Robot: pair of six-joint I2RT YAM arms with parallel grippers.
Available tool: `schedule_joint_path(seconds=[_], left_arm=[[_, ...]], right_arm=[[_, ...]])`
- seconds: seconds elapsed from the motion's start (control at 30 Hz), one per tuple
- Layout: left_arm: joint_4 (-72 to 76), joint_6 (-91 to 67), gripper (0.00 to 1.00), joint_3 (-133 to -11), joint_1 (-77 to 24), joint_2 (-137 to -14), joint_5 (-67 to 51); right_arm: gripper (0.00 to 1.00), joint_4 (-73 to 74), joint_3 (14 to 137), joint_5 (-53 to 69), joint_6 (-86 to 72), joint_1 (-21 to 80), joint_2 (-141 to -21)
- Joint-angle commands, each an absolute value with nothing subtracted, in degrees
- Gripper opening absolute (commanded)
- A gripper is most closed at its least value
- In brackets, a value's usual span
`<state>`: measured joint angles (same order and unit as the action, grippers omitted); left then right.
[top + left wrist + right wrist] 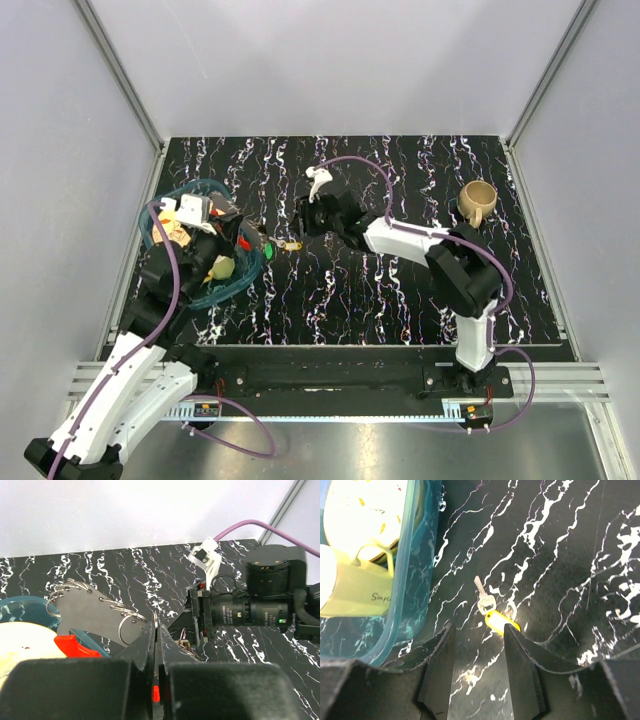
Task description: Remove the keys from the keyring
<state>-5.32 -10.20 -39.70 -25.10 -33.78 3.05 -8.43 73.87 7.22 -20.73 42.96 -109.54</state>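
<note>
My left gripper (156,630) is shut on the thin metal loop of the keyring (156,618), which sticks up between its tips; a bit of red shows low between the jaws. In the top view the left gripper (239,215) sits at the basket's right edge, with the red piece (243,243) and a green-headed key (269,251) by it. A silver key (481,594) with a yellow tag (500,622) lies flat on the table just ahead of my right gripper (479,627), which is open and empty. It also shows in the top view (290,244), left of the right gripper (301,222).
A teal basket (186,190) at the left holds a yellow mug (355,587), a plate and other items. A dark flat plate with metal rings (95,611) lies beside my left fingers. A tan mug (478,200) stands at the right.
</note>
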Motion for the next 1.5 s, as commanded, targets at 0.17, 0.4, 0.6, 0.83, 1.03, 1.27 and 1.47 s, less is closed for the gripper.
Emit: schedule_joint_path(seconds=[0.17,0.4,0.6,0.83,1.03,1.27,1.47], left_arm=[[-1.94,-7.47,0.0,-38.23,-24.96,-29.97,7.47],[-0.97,-7.65,0.0,-37.79,-24.96,-30.32,6.68],[-0.79,-7.21,0.0,-37.88,-24.96,-30.06,6.42],[-1.32,-6.94,0.0,-37.53,-24.96,-28.57,7.29],[-1.76,-6.94,0.0,-37.53,-24.96,-28.3,7.38],[-1.05,-7.82,0.0,-37.88,-24.96,-29.53,5.54],[-1.23,-8.79,0.0,-40.25,-24.96,-34.78,4.84]], right_arm=[[0.48,-14.59,82.08,13.54,-19.33,42.71,-120.83],[0.48,-10.47,88.23,12.49,-18.02,43.77,-126.38],[0.48,-3.36,91.58,7.13,-16.53,45.0,-129.64],[0.48,-2.64,91.76,6.33,-15.64,47.46,-131.83],[0.34,2.02,92.11,1.06,-15.47,48.16,-131.49],[0.0,5.8,85.28,-12.46,-11.69,48.16,-125.69],[0.0,2.38,73.93,-12.22,-15.37,42.73,-115.68]])
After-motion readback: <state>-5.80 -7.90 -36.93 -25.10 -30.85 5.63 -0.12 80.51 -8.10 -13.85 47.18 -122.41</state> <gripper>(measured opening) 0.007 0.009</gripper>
